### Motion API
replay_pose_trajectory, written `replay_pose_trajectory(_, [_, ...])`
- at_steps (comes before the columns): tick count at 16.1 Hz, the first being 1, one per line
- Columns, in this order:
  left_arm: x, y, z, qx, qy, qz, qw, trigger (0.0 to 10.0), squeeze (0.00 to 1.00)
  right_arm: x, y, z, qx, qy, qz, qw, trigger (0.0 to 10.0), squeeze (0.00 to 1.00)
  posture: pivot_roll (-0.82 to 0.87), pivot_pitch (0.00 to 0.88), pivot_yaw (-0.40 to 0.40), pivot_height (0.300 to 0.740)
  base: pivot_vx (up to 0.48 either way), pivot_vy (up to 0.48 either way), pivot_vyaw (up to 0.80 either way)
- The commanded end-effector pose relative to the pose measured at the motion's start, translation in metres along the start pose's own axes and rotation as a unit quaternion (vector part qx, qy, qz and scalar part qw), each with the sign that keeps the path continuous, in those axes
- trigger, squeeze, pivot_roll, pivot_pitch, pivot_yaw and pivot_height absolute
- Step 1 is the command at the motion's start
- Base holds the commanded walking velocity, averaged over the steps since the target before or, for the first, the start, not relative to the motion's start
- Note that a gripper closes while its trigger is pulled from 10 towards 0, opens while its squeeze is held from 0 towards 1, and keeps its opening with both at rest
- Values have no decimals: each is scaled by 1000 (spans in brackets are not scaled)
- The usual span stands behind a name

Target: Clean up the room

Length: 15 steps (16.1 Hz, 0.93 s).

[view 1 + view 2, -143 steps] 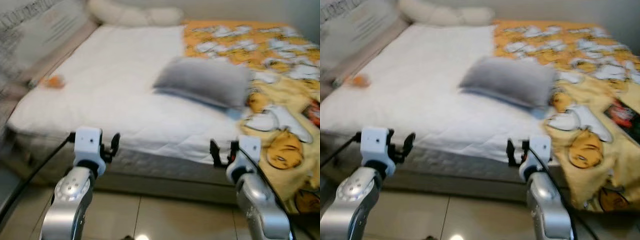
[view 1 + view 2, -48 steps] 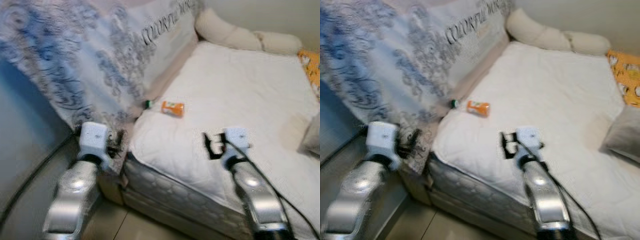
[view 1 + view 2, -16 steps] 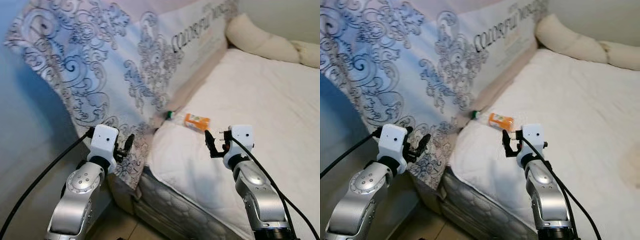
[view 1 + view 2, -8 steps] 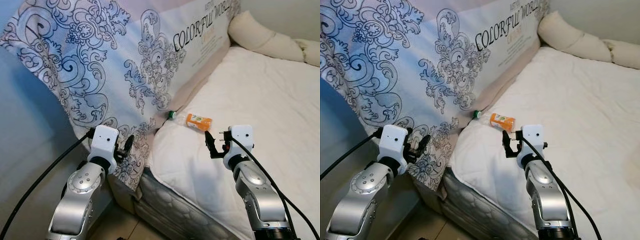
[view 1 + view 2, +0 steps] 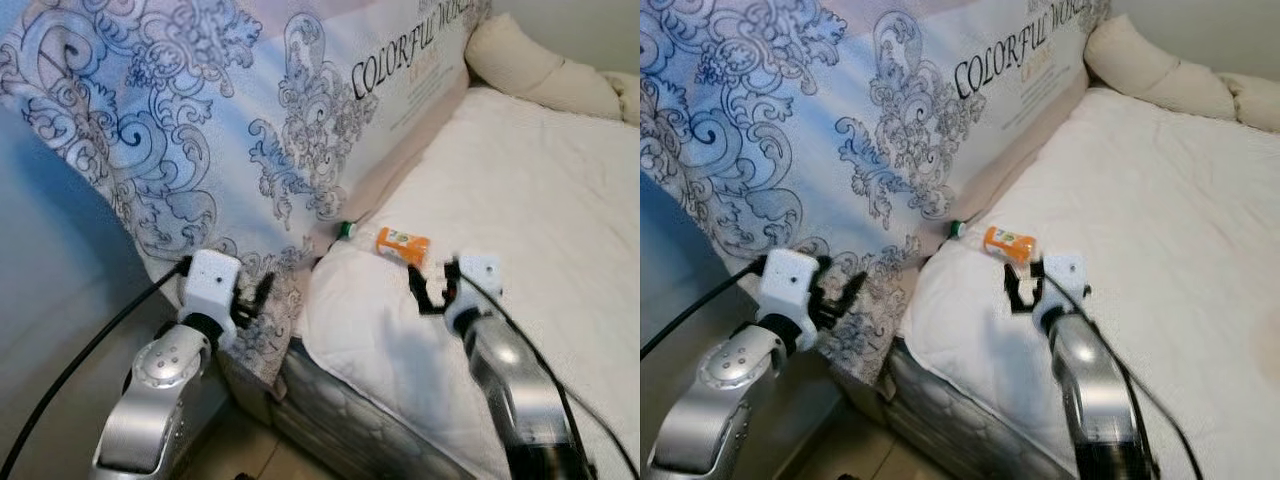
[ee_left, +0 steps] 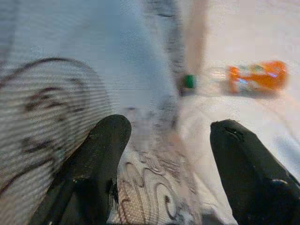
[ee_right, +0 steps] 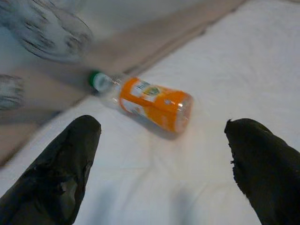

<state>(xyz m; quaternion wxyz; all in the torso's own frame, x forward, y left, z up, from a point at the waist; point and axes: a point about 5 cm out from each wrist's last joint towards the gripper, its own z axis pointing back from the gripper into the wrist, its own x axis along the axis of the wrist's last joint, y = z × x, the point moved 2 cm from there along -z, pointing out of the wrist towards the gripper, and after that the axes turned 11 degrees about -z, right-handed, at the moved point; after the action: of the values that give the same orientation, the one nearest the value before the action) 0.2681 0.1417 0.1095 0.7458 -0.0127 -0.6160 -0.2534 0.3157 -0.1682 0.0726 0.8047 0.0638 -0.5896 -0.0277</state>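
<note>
Approaching the Bottle: Pickup Not Yet Made

Reaching over the near-left corner of the mattress, the right gripper (image 5: pixel 1021 287) had its two black fingers (image 7: pixel 61 168) spread wide with nothing between them. The orange bottle (image 7: pixel 152 102) lay on its side just beyond the fingertips, framed between them in the right wrist view but apart from both. Its green cap (image 7: pixel 95 80) pointed left, toward the patterned pillow (image 5: pixel 230 130).

The left gripper (image 5: pixel 255 296) hovered farther left, beside the hanging edge of the patterned pillow, fingers likewise parted and empty.

The bottle rested on the white mattress (image 5: pixel 1160 250) at its left edge, next to the tan strip between mattress and pillow. A cream bolster (image 5: pixel 520 65) lay at the far end of the bed.

Assessment: no part of the cleanup appeared complete in these views. The bottle remained on the bed, ungrasped. Remaining steps would likely be closing the right gripper on the bottle, lifting it, and carrying it to a disposal point.
</note>
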Motion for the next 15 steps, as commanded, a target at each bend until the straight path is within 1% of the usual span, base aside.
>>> replay_pose_trajectory(1, [10, -8, 0, -42, -16, -20, 999, 10000, 0, 3, -9, -14, -7, 6, 12, 1000, 10000, 1000, -87, 0, 47, 740, 0, 0, 0])
replay_pose_trajectory(2, [11, -10, 1, -54, -18, -22, 998, 10000, 0, 6, -10, -20, -6, 8, 18, 1000, 10000, 1000, -86, 12, 49, 740, 0, 0, 0])
replay_pose_trajectory(3, [15, -12, 2, -75, -23, -30, 996, 10000, 0, 13, -14, -31, -2, 9, 21, 1000, 10000, 1000, -79, 42, 51, 740, 0, 0, 0])
replay_pose_trajectory(4, [17, -14, 3, -89, -25, -32, 995, 10000, 0, 18, -16, -36, -3, 9, 23, 1000, 10000, 1000, -68, 90, 54, 740, 0, 0, 0])
replay_pose_trajectory(5, [22, -15, 7, -113, -30, -44, 992, 10000, 0, 29, -18, -45, 3, 5, 32, 999, 10000, 1000, -59, 138, 55, 740, 0, 0, 0])
replay_pose_trajectory(6, [26, -16, 9, -127, -34, -47, 990, 10000, 0, 36, -19, -50, 8, 4, 40, 999, 10000, 1000, -53, 161, 56, 740, 0, 0, 0])
replay_pose_trajectory(7, [31, -15, 13, -142, -38, -57, 988, 10000, 0, 47, -19, -56, 17, 0, 55, 998, 10000, 1000, -47, 188, 61, 740, 0, 0, 0])
replay_pose_trajectory(8, [36, -15, 17, -154, -41, -67, 985, 10000, 0, 58, -19, -61, 28, -1, 80, 996, 10000, 1000, -18, 229, 48, 740, 0, 0, 0])
replay_pose_trajectory(9, [39, -15, 21, -162, -42, -78, 983, 10000, 0, 67, -20, -64, 36, -4, 95, 995, 10000, 1000, 1, 249, 45, 740, 0, 0, 0])
replay_pose_trajectory(10, [40, -14, 24, -163, -41, -79, 983, 10000, 0, 70, -21, -65, 39, -5, 100, 994, 10000, 1000, 17, 267, 45, 740, 0, 0, 0])
replay_pose_trajectory(11, [42, -14, 32, -168, -38, -77, 982, 10000, 0, 75, -20, -66, 49, -4, 114, 992, 10000, 1000, 38, 289, 42, 740, 0, 0, 0])
replay_pose_trajectory(13, [45, -17, 46, -182, -31, -78, 980, 10000, 0, 81, -23, -68, 43, 5, 141, 989, 10000, 1000, 72, 310, 41, 740, 0, 0, 0])
replay_pose_trajectory(15, [48, -19, 54, -195, -26, -80, 977, 10000, 0, 84, -23, -69, 44, 8, 153, 987, 10000, 1000, 100, 332, 44, 740, 0, 0, 0])
